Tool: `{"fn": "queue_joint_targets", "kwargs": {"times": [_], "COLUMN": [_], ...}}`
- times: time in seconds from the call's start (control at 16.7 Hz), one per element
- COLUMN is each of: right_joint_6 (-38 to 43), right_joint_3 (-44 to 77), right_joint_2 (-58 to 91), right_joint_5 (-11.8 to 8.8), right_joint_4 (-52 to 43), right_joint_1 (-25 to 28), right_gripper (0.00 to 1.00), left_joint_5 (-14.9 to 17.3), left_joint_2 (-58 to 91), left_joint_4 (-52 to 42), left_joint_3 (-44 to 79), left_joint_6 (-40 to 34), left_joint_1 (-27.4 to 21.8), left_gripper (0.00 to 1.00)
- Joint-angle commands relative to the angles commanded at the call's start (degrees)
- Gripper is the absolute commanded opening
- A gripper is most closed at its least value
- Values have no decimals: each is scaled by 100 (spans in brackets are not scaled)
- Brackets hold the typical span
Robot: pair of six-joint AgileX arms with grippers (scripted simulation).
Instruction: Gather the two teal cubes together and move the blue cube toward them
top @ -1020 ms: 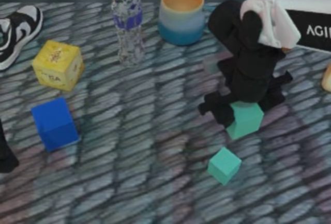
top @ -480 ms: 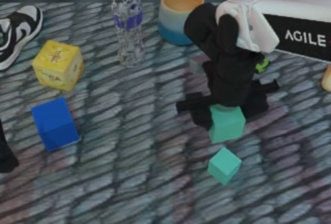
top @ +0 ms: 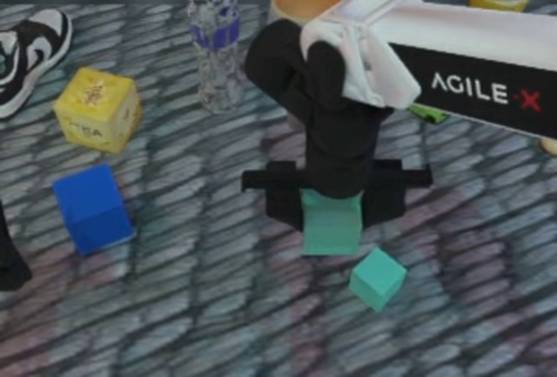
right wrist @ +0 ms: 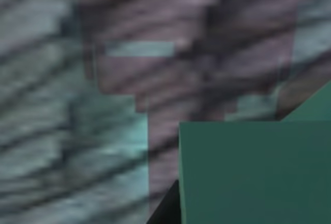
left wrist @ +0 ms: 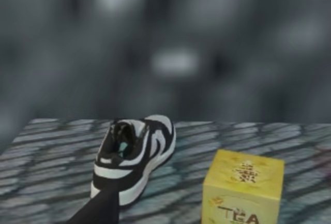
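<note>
Right claw (top: 332, 205) clamps the larger matte teal cube (top: 332, 225) just above the patterned desk (top: 218, 307), the smaller teal cube (top: 378, 278) close beside it and the blue cube (top: 91, 207) far off; lowering it gently alongside seems wise.

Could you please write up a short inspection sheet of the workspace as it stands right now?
Surface: table with a grey-blue woven pattern.
Job's things: larger teal cube held in the right gripper; smaller teal cube close by, apart; blue cube at the left.
Clutter: yellow tea cube, sneaker, bottle, cup.
Grippers: right shut on the larger teal cube; left arm parked at the left edge.
Cables: nothing seen.
Surroundings: dark blurred backdrop.
</note>
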Motion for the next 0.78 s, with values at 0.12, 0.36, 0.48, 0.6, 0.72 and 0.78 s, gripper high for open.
{"fn": "queue_joint_targets", "kwargs": {"times": [0.12, 0.36, 0.48, 0.6, 0.72, 0.78], "right_joint_6": [12, 18, 32, 38, 37, 37], "right_joint_3": [3, -84, -289, -544, -770, -844], "right_joint_2": [-1, 30, 137, 280, 415, 463], "right_joint_5": [0, -5, 0, 3, 4, 5], "right_joint_4": [-2, 111, 424, 847, 1218, 1322], "right_joint_1": [6, -26, -28, -13, 11, 20], "right_gripper": [0, 0, 0, 0, 0, 0], "left_joint_5": [0, 0, 0, 0, 0, 0], "left_joint_2": [0, 0, 0, 0, 0, 0], "left_joint_4": [0, 0, 0, 0, 0, 0], "left_joint_3": [0, 0, 0, 0, 0, 0], "left_joint_6": [0, 0, 0, 0, 0, 0], "left_joint_1": [0, 0, 0, 0, 0, 0], "left_gripper": [100, 100, 100, 100, 100, 100]}}
